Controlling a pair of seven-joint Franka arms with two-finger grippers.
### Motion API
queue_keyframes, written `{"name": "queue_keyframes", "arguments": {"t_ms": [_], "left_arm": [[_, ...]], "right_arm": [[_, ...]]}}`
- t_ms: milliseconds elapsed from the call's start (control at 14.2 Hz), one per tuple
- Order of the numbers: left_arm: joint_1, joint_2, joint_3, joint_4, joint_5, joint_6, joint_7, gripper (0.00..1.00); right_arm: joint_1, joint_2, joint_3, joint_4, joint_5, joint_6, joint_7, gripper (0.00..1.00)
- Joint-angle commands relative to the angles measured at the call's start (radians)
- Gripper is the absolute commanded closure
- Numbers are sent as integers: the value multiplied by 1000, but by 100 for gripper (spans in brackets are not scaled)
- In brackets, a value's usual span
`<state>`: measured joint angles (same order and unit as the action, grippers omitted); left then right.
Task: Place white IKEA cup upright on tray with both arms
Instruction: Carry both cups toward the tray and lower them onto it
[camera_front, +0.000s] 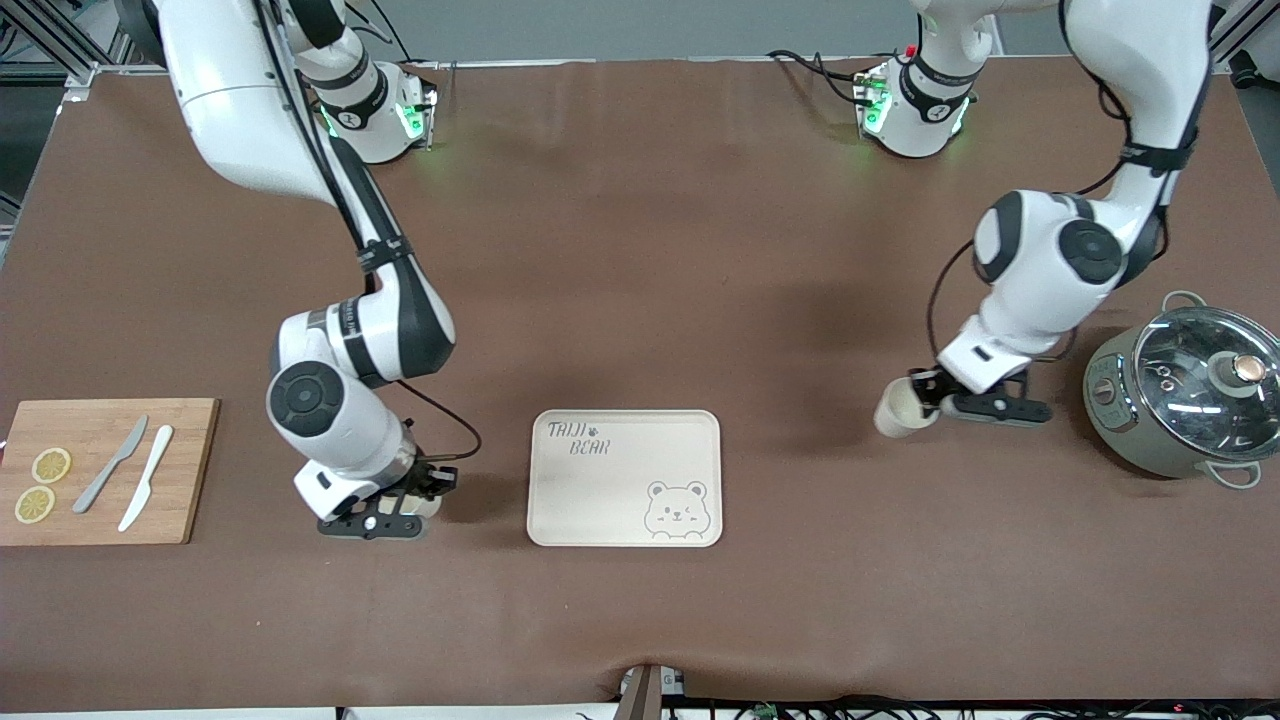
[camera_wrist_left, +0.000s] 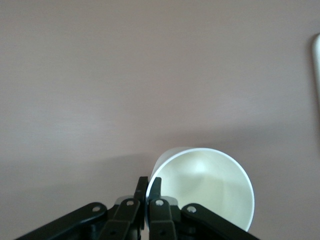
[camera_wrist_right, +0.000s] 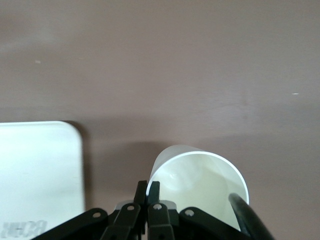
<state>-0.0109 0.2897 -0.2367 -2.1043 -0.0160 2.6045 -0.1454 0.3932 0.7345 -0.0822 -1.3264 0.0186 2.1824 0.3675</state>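
There are two white cups. My left gripper (camera_front: 926, 396) is shut on the rim of one cup (camera_front: 898, 410), between the tray and the pot at the left arm's end. The left wrist view shows the fingers (camera_wrist_left: 154, 186) pinching the rim of that cup (camera_wrist_left: 210, 187), one inside and one outside. My right gripper (camera_front: 420, 496) is shut on the rim of the other cup (camera_front: 428, 505), beside the tray toward the right arm's end and mostly hidden under the hand. It shows in the right wrist view (camera_wrist_right: 202, 182). The cream tray (camera_front: 600, 490) lies bare between both grippers.
A wooden cutting board (camera_front: 185, 470) with two lemon slices (camera_front: 50, 465) and two knives (camera_front: 110, 465) lies at the right arm's end. A green pot with a glass lid (camera_front: 1180, 390) stands at the left arm's end, close to the left gripper.
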Motion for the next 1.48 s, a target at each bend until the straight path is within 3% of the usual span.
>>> {"name": "queue_keyframes", "arguments": {"t_ms": [0,211,423,915,1197,1268,1408], "left_arm": [[-107,116,13,186,69,-102,-219,100],[-239,285,11,463,270,-298,-561,100],[-339,439,14,692,312,-411,-706,100],[-418,560,13,829,303,-385,-838,100],[-457,591,13,836,303,-298,-887,100],[-460,598,13,836,304,-285,-887,100],[-462,618,13,836,304,-250,-890,100]], "right_arm": [[67,84,-7,131,-6,-10,103,100],[113,149,-5,216,-5,-1,133,100],[133,195,16,262,-6,29,143,100],[170,243,50,262,-5,48,191,100],[170,255,52,262,-5,56,191,98],[170,255,52,262,-5,56,191,75],[168,253,52,262,-6,56,189,42]]}}
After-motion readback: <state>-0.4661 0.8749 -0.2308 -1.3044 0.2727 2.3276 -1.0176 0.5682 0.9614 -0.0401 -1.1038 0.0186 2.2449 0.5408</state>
